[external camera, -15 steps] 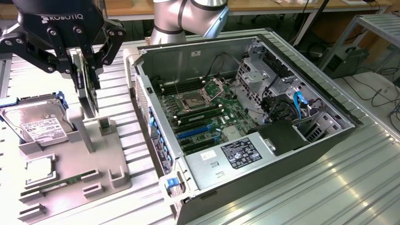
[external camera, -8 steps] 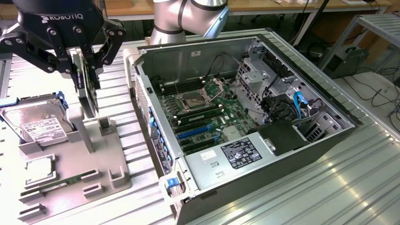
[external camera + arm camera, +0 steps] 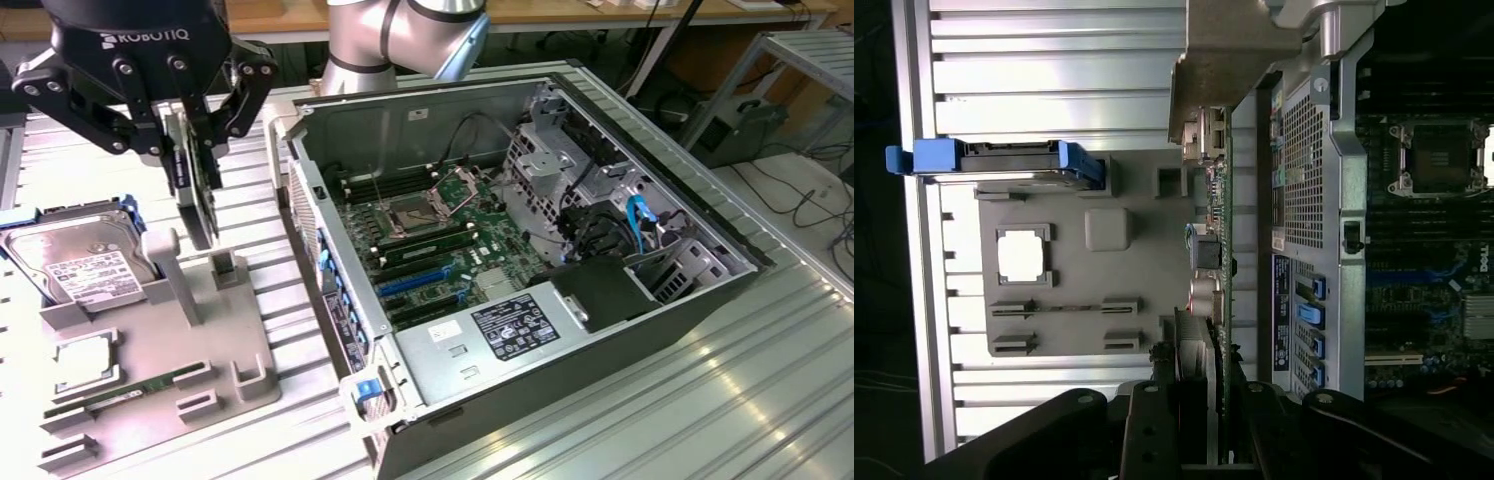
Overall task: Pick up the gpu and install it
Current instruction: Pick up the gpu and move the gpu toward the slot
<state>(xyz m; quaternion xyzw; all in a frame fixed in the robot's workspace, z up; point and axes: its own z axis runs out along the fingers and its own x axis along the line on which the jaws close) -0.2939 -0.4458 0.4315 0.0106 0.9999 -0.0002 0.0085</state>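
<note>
hard drive [image 3: 83, 268], processor chip [image 3: 80, 360], memory stick [image 3: 127, 393] on grey holder [image 3: 234, 345]

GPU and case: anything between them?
Just a bare strip of ribbed table, in the exterior view. The gripper holds the gpu clear of the case.

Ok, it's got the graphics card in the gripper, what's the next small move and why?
Probably carry it sideways toward the open computer case. The gripper holds the gpu upright over the grey holder tray, outside the case, while the blue expansion slots lie on the motherboard inside.
</note>
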